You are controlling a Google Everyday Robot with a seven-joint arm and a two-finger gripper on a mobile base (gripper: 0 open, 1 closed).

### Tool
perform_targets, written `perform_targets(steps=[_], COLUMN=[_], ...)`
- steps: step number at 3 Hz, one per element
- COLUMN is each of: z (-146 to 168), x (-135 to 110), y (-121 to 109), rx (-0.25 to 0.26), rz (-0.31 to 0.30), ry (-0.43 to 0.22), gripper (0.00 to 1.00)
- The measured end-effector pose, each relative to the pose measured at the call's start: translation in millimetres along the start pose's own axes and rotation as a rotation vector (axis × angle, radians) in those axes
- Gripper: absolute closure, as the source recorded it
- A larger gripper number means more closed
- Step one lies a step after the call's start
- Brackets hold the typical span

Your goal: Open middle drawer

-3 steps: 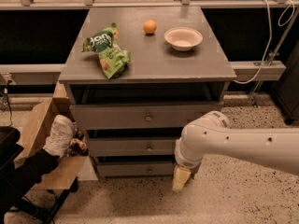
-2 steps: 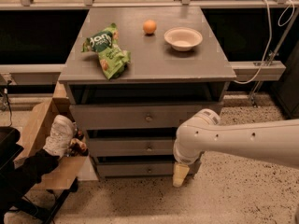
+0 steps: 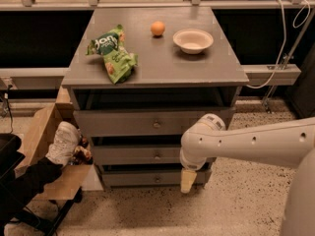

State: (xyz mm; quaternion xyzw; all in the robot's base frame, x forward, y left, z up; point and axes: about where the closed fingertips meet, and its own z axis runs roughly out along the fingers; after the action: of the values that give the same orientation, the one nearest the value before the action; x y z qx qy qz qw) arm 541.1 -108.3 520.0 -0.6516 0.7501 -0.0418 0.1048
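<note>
A cardboard box (image 3: 42,141) is noted just left of the grey cabinet (image 3: 157,70), low down. On the cabinet top, a green snack bag (image 3: 112,53) is recorded at the left, an orange (image 3: 157,28) at rear centre and a bowl (image 3: 193,40) at the right. The middle drawer (image 3: 133,155), second of three in the cabinet front, is seen closed. The gripper (image 3: 188,180) is held pointing down before the cabinet's lower right corner; whether it is wide or narrow cannot be told.
</note>
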Motion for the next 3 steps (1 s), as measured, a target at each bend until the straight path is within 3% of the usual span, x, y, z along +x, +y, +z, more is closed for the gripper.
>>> perform_targets(steps=[2,3], z=[41.3,56.5], x=[-8.2,-6.4], y=[-21.1,-34.3], rx=[0.004,0.030], rz=[-0.030,-0.041], ry=[-0.057,-0.047], gripper=[0.00,0.00])
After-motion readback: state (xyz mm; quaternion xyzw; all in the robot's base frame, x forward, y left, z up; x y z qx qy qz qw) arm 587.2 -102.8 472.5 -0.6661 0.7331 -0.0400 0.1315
